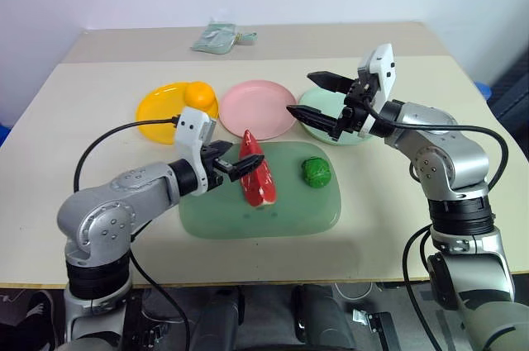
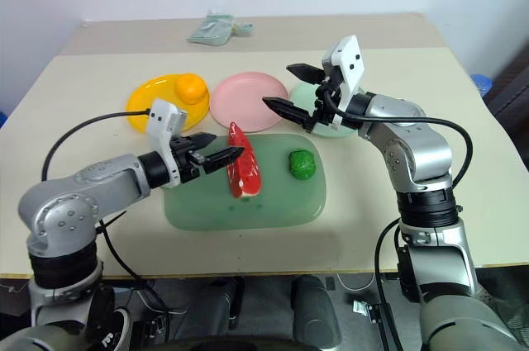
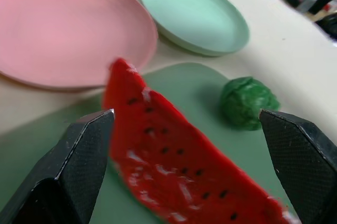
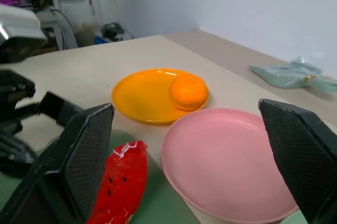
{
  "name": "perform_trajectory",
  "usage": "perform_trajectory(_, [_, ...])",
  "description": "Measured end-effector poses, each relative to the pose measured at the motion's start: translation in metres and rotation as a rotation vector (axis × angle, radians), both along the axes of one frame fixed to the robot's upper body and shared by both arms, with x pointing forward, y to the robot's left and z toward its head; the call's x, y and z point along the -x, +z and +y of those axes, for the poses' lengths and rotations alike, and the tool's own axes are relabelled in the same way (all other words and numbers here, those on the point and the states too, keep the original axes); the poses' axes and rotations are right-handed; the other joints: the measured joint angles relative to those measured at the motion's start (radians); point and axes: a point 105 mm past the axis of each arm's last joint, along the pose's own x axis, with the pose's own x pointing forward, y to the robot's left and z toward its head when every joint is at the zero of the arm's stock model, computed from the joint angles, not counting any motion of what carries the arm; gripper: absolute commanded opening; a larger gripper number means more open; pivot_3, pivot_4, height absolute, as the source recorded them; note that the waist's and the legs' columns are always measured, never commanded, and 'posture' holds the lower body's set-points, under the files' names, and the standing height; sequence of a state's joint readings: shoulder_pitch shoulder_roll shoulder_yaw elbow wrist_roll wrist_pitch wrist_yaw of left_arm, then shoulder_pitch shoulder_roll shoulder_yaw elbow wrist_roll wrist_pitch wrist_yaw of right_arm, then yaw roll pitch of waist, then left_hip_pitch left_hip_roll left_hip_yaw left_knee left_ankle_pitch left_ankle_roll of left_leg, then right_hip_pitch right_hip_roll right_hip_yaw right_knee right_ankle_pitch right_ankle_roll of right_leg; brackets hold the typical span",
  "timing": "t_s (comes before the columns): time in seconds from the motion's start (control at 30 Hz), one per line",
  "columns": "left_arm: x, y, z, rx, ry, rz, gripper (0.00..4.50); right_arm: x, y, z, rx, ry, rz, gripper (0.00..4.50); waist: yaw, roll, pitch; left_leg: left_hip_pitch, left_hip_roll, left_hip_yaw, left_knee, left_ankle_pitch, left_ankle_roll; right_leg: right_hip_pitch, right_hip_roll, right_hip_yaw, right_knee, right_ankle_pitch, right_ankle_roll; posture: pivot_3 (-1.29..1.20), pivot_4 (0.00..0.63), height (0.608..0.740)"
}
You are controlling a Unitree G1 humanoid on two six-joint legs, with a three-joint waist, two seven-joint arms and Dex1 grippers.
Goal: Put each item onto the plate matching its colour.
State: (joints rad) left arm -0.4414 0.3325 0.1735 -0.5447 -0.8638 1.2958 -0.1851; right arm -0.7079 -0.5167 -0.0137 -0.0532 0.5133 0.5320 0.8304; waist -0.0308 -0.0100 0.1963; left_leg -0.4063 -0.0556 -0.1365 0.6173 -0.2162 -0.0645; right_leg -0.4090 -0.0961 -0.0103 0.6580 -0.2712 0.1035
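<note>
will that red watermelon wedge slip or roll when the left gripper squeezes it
The watermelon wedge looks glossy, so it may slip. Long and flat-sided, it probably won't roll on the tray. It likely stays stiff, since it holds sharp edges.

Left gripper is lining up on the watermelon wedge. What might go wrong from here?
The left gripper is open beside the watermelon wedge, which looks propped on edge on the tray; a nudge may tip it. The right gripper hovers near the pink plate, so the arms may crowd each other there.
</note>
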Motion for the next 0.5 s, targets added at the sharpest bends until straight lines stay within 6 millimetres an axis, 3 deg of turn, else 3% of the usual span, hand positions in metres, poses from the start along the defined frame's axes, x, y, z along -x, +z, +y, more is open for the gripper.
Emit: perform_trajectory(0.5, [-0.011,-0.016,-0.023,-0.11,-0.029,0.053,4.48,0.0,0.001,0.0,-0.007,-0.004,-0.008,4.5,0.015,0.0,0.0,0.0,0.0,0.001,0.0,0.0,0.0,0.0,0.0,0.001,0.0,0.0,0.0,0.0,0.15,0.74])
